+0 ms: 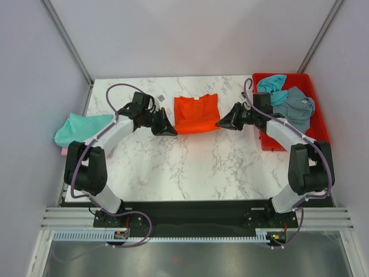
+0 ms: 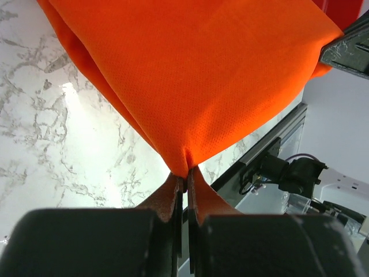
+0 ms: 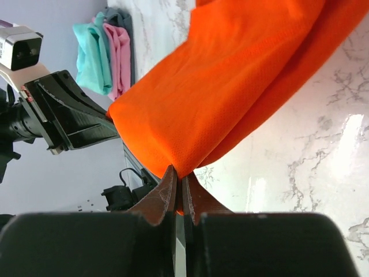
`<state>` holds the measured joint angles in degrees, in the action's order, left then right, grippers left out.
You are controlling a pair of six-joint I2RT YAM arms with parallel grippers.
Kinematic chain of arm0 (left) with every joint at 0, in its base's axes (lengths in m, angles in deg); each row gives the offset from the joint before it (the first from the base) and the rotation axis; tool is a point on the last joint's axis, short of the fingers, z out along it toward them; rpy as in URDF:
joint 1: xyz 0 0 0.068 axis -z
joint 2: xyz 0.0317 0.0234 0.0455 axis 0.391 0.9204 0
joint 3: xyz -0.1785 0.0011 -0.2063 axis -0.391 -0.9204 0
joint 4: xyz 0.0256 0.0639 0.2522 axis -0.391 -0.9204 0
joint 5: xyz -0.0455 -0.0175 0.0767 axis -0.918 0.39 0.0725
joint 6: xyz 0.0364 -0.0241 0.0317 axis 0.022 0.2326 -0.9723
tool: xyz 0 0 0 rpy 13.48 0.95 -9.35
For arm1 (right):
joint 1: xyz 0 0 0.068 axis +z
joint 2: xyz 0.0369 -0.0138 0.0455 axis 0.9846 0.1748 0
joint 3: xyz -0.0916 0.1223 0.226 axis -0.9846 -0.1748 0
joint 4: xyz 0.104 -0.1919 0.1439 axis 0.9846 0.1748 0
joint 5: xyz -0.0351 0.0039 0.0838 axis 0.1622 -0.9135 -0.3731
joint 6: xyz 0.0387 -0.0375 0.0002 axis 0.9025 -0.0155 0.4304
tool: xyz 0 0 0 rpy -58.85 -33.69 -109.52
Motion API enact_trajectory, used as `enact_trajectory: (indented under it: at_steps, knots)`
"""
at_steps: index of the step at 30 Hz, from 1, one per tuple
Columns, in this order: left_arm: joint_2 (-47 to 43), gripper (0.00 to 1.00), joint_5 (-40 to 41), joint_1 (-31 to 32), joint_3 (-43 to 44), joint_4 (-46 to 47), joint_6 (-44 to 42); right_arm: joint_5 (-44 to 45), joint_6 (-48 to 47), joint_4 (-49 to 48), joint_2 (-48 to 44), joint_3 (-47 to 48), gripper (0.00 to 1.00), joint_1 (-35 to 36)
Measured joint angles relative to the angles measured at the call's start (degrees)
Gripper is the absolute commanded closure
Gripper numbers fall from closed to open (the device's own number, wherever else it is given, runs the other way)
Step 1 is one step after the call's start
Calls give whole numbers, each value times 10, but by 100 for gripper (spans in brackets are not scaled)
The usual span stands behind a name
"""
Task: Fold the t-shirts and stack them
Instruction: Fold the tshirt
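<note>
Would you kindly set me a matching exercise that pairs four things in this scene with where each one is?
Things:
1. orange t-shirt
2. grey-blue t-shirt
3. pink t-shirt
4. red tray

Places:
A. inside the red tray
B. at the far right corner of the table
C. pinched between the left gripper and the right gripper
D. in the pile at the table's left edge, beneath a teal t-shirt

Pairs: 1-C, 2-A, 3-D, 4-B
</note>
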<state>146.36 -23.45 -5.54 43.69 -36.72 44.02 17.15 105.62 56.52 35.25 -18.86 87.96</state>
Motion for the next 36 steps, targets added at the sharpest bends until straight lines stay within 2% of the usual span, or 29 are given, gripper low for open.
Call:
enact_trajectory:
  at_steps: [4, 10, 16, 23, 36]
  knots:
    - [-34, 98, -2, 0, -28, 4, 0, 0, 0, -8, -35, -35, 100, 0]
    - [-40, 98, -3, 3, -73, 0, 0, 0, 0, 0, -45, -129, 100, 2]
    - [-27, 98, -4, 5, -54, -3, 0, 3, -3, 8, -61, -153, 100, 4]
    - [29, 98, 4, 5, 49, -7, -9, 29, -24, 7, -49, -71, 100, 3]
    - [90, 98, 60, 3, 190, -27, -62, 61, -64, 3, 78, 120, 100, 0]
